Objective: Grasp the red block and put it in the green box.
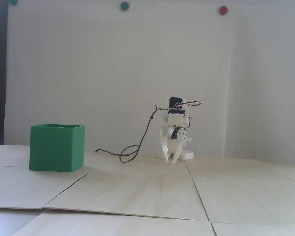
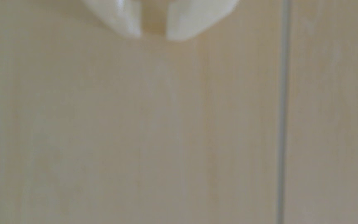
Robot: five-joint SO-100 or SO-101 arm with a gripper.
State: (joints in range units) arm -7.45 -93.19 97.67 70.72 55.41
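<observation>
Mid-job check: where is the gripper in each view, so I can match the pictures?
Fixed view: gripper right of centre, tips down near the table, far right of the green box.
Wrist view: gripper at top centre, jaws slightly apart, nothing between them.
Shared landmark: the board seam beside the tips.

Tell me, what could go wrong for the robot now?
No red block shows in either view, so the tool may have nothing to grab. Its tips sit low by the wooden table with only a small gap between them, so they could scrape it. The black cable loops loosely beside the arm and might snag when it swings toward the green box.
</observation>
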